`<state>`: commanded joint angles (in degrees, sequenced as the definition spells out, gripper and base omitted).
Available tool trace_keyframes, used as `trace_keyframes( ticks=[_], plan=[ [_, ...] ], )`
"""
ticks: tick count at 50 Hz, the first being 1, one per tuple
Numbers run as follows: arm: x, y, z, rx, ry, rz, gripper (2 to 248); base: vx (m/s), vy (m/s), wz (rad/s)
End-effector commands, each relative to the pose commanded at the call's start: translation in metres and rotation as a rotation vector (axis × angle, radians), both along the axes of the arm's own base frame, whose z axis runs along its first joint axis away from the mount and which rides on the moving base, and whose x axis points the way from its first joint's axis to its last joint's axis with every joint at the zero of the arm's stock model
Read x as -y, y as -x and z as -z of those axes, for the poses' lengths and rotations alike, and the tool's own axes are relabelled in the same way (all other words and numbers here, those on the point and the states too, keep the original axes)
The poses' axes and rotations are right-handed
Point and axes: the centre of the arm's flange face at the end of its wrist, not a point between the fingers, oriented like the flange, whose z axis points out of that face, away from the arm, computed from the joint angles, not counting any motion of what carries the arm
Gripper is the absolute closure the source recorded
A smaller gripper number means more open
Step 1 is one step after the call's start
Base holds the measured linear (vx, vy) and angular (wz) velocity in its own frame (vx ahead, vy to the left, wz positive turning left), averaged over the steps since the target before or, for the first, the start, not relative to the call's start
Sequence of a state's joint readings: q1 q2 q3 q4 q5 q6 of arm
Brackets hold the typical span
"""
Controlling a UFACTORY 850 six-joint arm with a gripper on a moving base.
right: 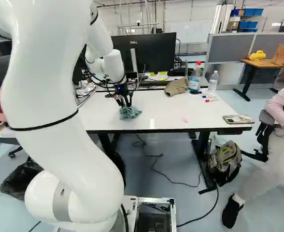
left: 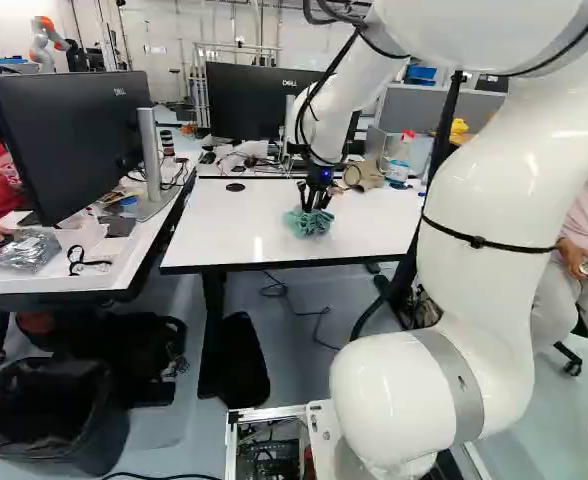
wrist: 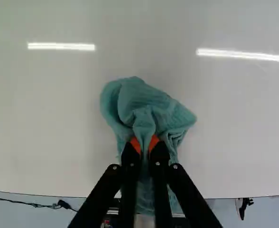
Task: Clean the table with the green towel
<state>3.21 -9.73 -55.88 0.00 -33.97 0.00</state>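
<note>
Towel (wrist: 151, 111), soft and light, bunches on the worktop (right: 166, 108) near its near edge; the hand (wrist: 145, 145) is nearly closed, pinching a fold between its pads. That central gathered fold seems the best hold.

Towel (right: 130, 113) on table (right: 163, 113), monitor (right: 154, 53) behind; right base view: bottle (right: 194, 83) right of apparent cap (right: 176, 87).

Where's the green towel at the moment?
The green towel is on the white table, pinched between the jaws of the gripper; in the right base view it sits left of the small red mark.
</note>
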Motion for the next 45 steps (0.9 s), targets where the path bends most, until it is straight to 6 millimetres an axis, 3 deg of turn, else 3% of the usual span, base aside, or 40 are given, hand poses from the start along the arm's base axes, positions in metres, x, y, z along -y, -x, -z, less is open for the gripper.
trace_keyframes(
  ticks=[25, 45],
  plan=[
    [-0.015, 0.049, 0.001, -0.014, 0.001, -0.04, 212, 0.0, 0.0, 0.0],
    [-0.003, 0.086, 0.002, -0.018, 0.001, -0.018, 212, 0.0, 0.0, 0.0]
  ],
)
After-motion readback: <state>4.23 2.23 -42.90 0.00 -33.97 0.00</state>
